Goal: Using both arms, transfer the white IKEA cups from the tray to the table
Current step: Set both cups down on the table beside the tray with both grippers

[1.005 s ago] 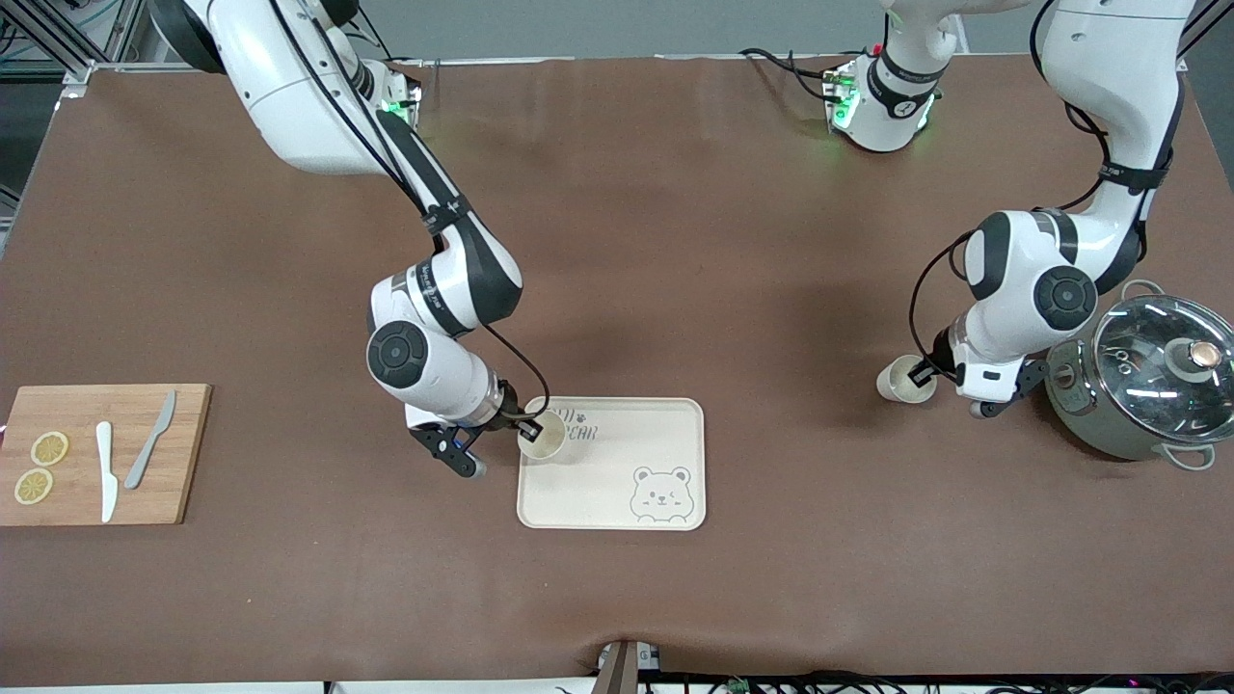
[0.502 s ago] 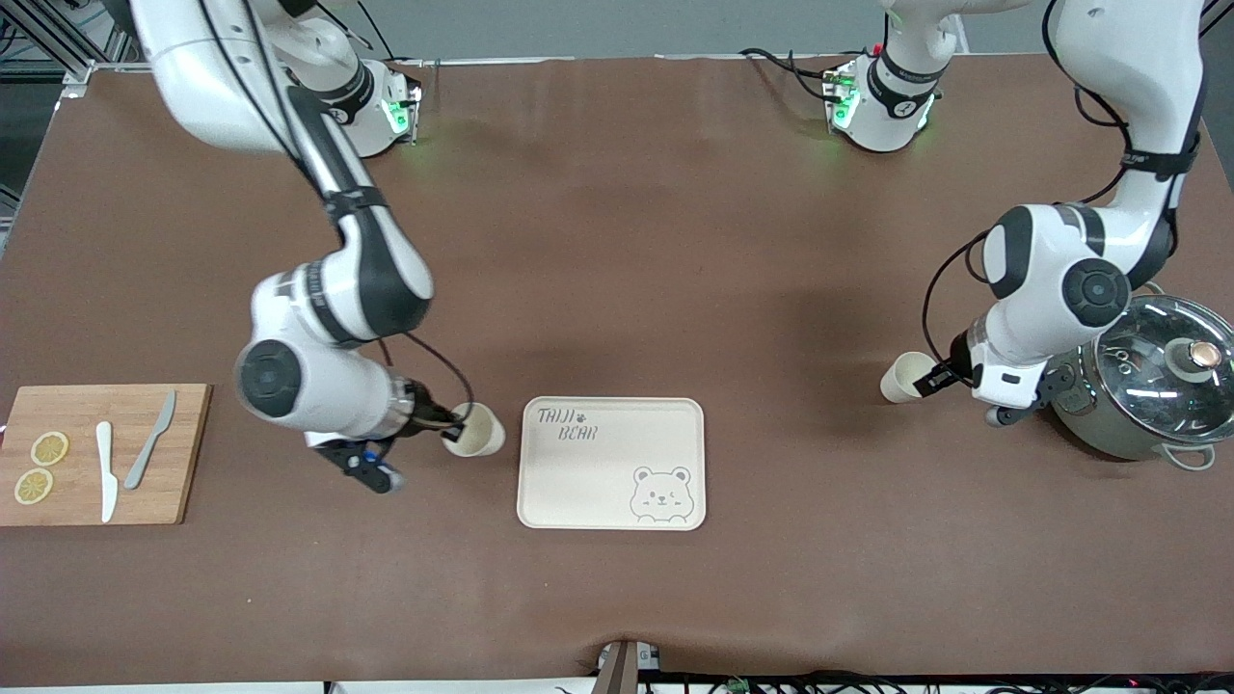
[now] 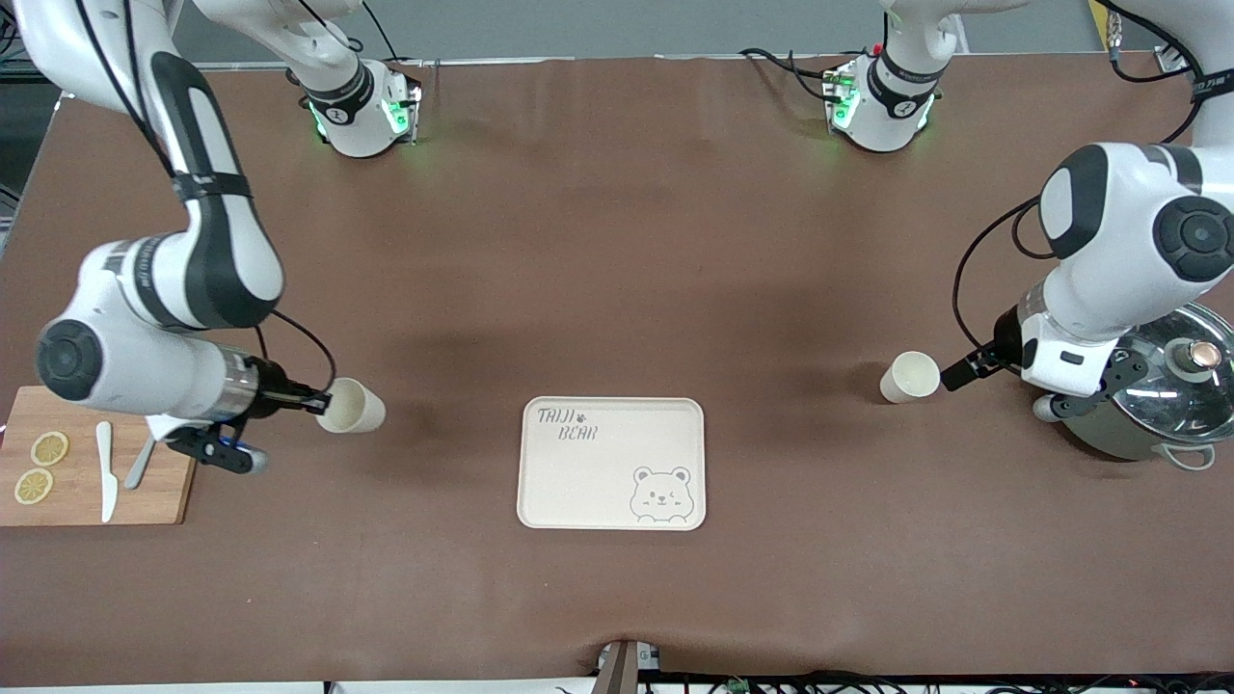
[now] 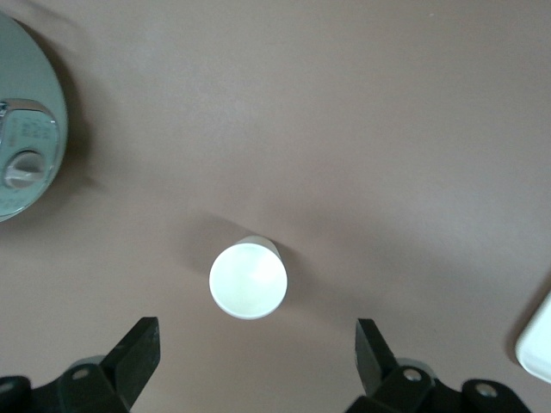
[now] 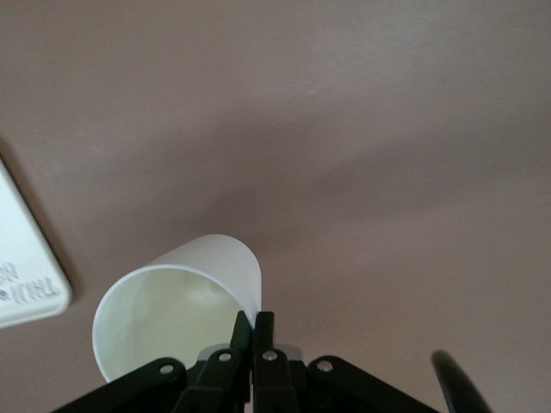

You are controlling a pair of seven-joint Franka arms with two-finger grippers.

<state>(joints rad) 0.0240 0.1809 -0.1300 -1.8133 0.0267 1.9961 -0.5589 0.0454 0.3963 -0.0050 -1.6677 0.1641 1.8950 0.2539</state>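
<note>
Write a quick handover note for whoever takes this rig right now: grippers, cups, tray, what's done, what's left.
Left gripper: open, above the small cream-white plastic cup standing on the brown table beside the steel pot.
Right gripper: shut on the rim of the second white cup, over the table between the bamboo board and the cream bear tray.
Done: tray holds no cups; one cup placed.
Left: set down and release the second cup.

My arms are white with black joints and green-lit bases. My black right gripper (image 3: 313, 406) pinches a plain cream-white cup (image 3: 353, 406); its twin (image 3: 909, 377) matches it. The cream tray (image 3: 613, 464) bears a grey bear face and grey lettering. The table (image 3: 617, 241) is matte brown. The cutting board (image 3: 67, 492) is pale bamboo with yellow lemon slices (image 3: 40, 467).
</note>
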